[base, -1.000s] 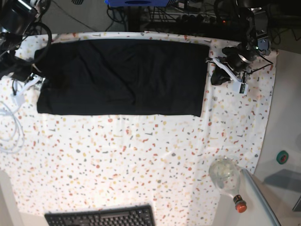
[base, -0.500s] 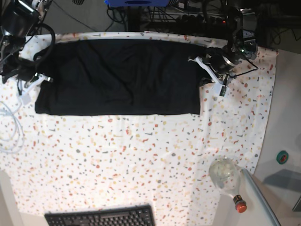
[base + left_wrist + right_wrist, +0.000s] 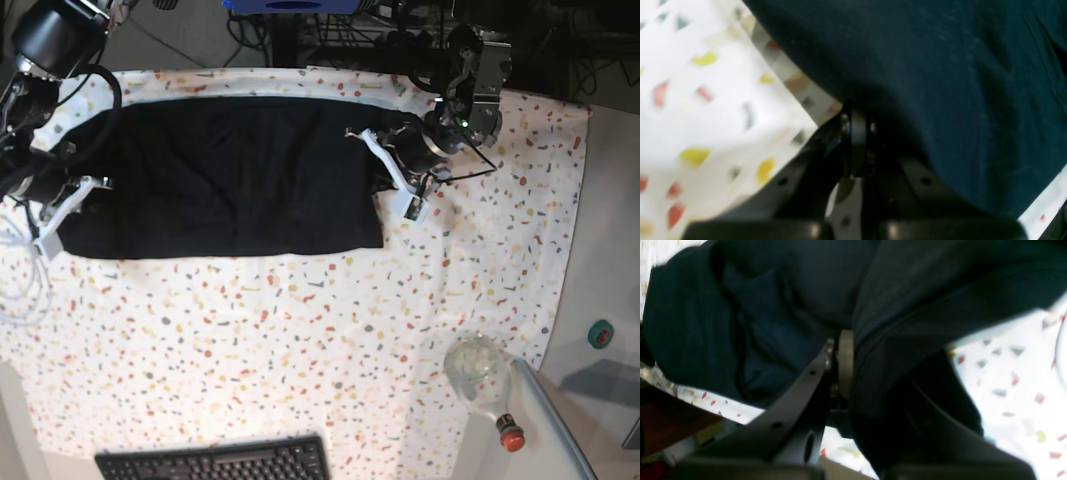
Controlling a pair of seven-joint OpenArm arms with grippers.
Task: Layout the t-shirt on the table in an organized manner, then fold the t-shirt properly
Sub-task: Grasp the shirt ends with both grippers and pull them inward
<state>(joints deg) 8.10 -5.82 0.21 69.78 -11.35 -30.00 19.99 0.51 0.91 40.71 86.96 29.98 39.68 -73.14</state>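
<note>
The black t-shirt (image 3: 230,170) lies as a long band across the far half of the speckled table (image 3: 300,340). My left gripper (image 3: 392,172) is at the shirt's right end, shut on the cloth there. The left wrist view shows its fingers (image 3: 853,133) pressed together with the dark t-shirt (image 3: 940,83) draped over them. My right gripper (image 3: 68,198) is at the shirt's left end. In the right wrist view its fingers (image 3: 845,353) pinch a fold of the t-shirt (image 3: 773,306).
A black keyboard (image 3: 215,460) lies at the near edge. A clear bottle with a red cap (image 3: 485,385) lies at the near right corner. White cable (image 3: 20,270) loops at the left edge. A green tape roll (image 3: 600,333) sits off the table, right.
My right gripper has shut on the shirt's left end. My left gripper has moved left and slightly nearer, carrying the right end with it, so the shirt's right edge now sits further in.
</note>
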